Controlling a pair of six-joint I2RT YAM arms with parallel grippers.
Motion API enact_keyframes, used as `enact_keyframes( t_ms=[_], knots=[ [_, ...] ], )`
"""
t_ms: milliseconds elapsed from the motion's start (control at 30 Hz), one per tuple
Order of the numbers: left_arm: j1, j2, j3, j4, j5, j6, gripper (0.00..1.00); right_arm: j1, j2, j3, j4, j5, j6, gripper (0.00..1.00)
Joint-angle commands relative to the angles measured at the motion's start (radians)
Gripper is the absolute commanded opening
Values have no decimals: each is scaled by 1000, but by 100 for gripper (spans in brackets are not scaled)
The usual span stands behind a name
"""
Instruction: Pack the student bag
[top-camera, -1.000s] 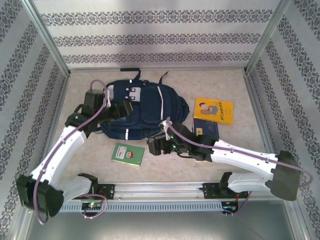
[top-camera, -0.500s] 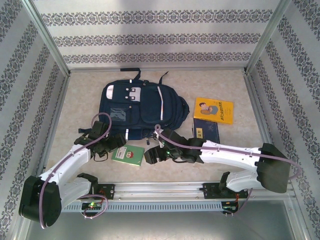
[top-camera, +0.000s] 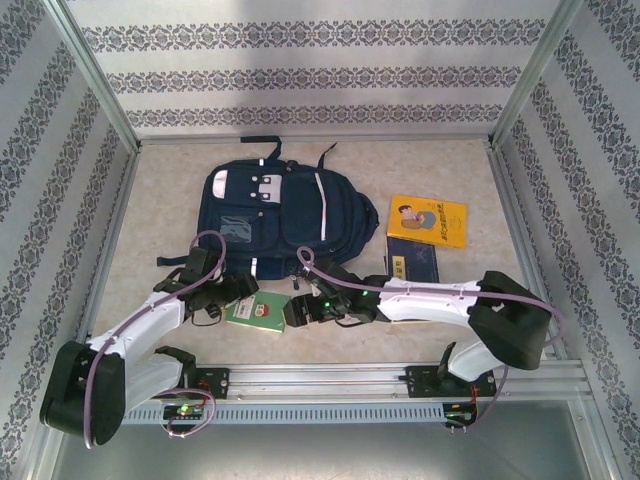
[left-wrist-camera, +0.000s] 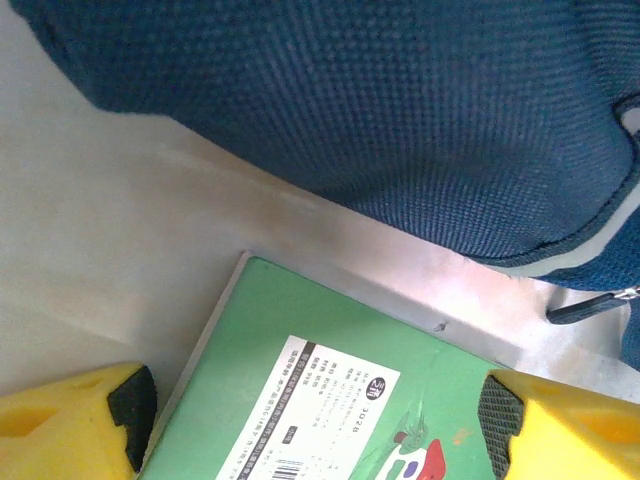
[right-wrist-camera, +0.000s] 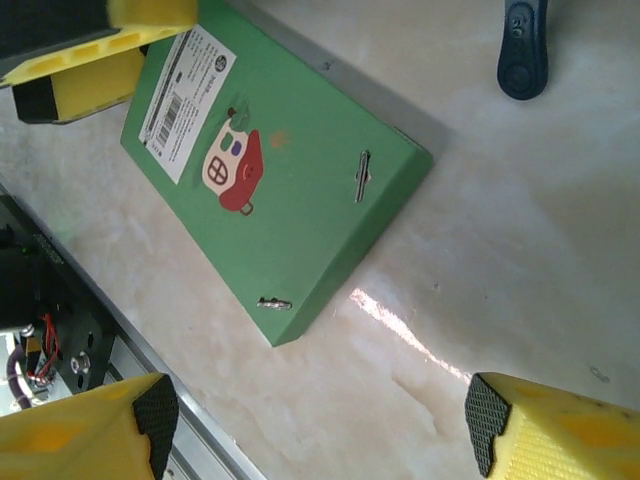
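Left side: your left gripper (top-camera: 232, 293) is no longer up at the left flank of the student bag (top-camera: 270, 215). It has pulled back toward the near edge of the tabletop (top-camera: 400, 170). In the left wrist view its jaws stand released, one pad on each side of a corner of the green book (left-wrist-camera: 330, 400), not pressing it.

Centre: the student bag lies flat at the far-middle of the tabletop, a little left of centre. It has not visibly shifted. From above you cannot tell whether its main compartment is unzipped. The green book (top-camera: 258, 310) lies flat just beside the bag's near edge, not touching it.

Right of centre: your right gripper (top-camera: 298, 312) has also drawn back from the bag's near edge and swung left. Its jaws are released over bare tabletop (right-wrist-camera: 480, 250) just right of the green book (right-wrist-camera: 270, 190), holding nothing.

Right side: the yellow book (top-camera: 427, 220) and dark blue book (top-camera: 412, 262) lie untouched.

Judgement: both arms have left the bag and converged on the green book, so loading is only beginning. Nothing is packed yet.
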Motion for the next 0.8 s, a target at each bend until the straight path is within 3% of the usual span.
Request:
enact_keyframes(
  t_ms=[0, 267, 533, 767],
  knots=[
    [-31, -21, -48, 54, 170, -49, 85, -14, 31, -11, 56, -53, 20, 76],
    [-107, -24, -61, 101, 258, -78, 76, -104, 125, -86, 249, -175, 139, 72],
    [-193, -17, -62, 123, 240, -83, 69, -132, 150, -121, 299, -191, 190, 71],
    [-230, 26, -55, 145, 220, -78, 64, -142, 112, -153, 411, -298, 259, 70]
  ],
)
